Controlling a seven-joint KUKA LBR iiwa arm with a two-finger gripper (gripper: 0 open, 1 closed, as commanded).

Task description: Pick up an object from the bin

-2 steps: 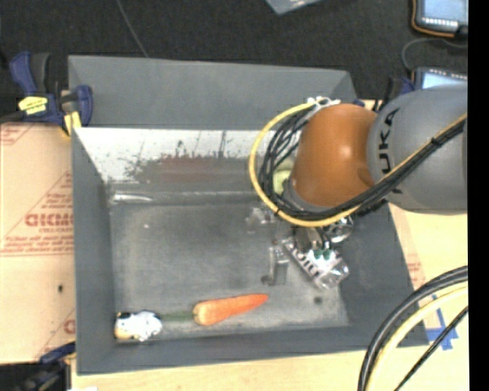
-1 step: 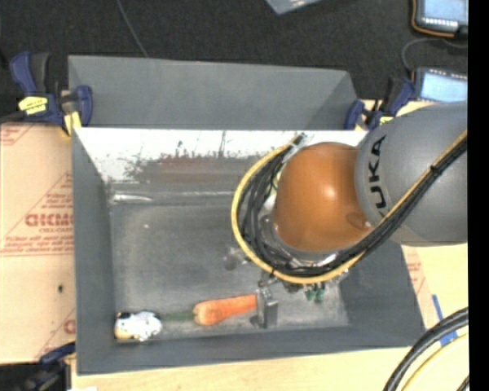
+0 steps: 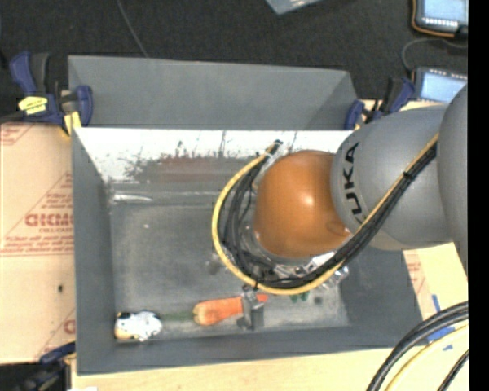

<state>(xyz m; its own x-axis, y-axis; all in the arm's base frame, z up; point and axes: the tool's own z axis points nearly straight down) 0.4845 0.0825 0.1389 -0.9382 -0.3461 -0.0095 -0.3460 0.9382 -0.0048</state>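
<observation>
The grey metal bin (image 3: 159, 243) has a worn floor; by its near wall the gripper (image 3: 249, 312) sits at an orange carrot-shaped toy's (image 3: 215, 310) thin end; spread or pinching, I cannot tell

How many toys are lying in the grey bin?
2. An orange carrot-shaped toy lies by the near wall, beside the gripper; a small white toy sits in the near-left corner. Others may hide under the arm.

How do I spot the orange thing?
Look along the grey metal bin's wall at the view's bottom. A carrot-shaped orange toy lies there, beside the gripper. Unlike the small white toy left of it, it has a green stem.
</observation>
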